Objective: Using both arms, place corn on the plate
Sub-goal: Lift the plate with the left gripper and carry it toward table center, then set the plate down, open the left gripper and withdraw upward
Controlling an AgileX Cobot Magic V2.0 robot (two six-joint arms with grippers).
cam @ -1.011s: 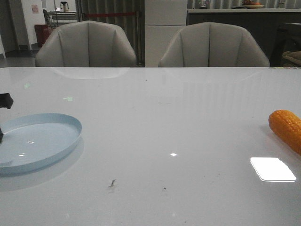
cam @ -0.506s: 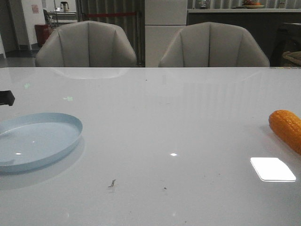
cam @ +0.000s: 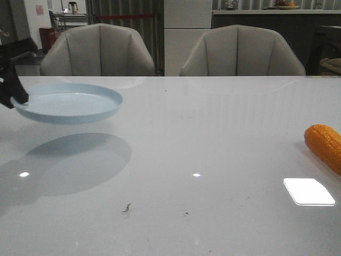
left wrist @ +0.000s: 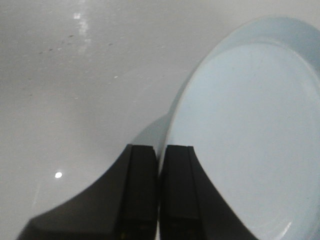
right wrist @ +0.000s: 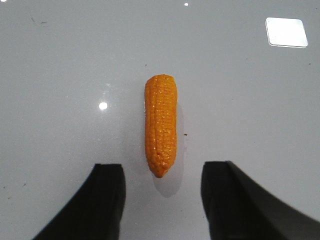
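Note:
The pale blue plate point(cam: 69, 103) hangs in the air above the table at the left and casts a shadow below it. My left gripper point(cam: 15, 95) is shut on its left rim; in the left wrist view the two black fingers point(left wrist: 141, 185) pinch the plate's edge point(left wrist: 250, 130). The orange-yellow corn point(cam: 324, 145) lies on the table at the far right edge of the front view. In the right wrist view the corn point(right wrist: 161, 124) lies lengthwise just ahead of my open right gripper point(right wrist: 162, 172), its tapered end near the gap. The right gripper is out of the front view.
The white glossy table point(cam: 202, 149) carries bright light reflections point(cam: 309, 191). Two grey chairs point(cam: 97, 50) stand behind its far edge. A small dark speck point(cam: 127, 207) lies near the front.
The plate has risen off the table and moved right and up, held by the left gripper. The corn has not moved.

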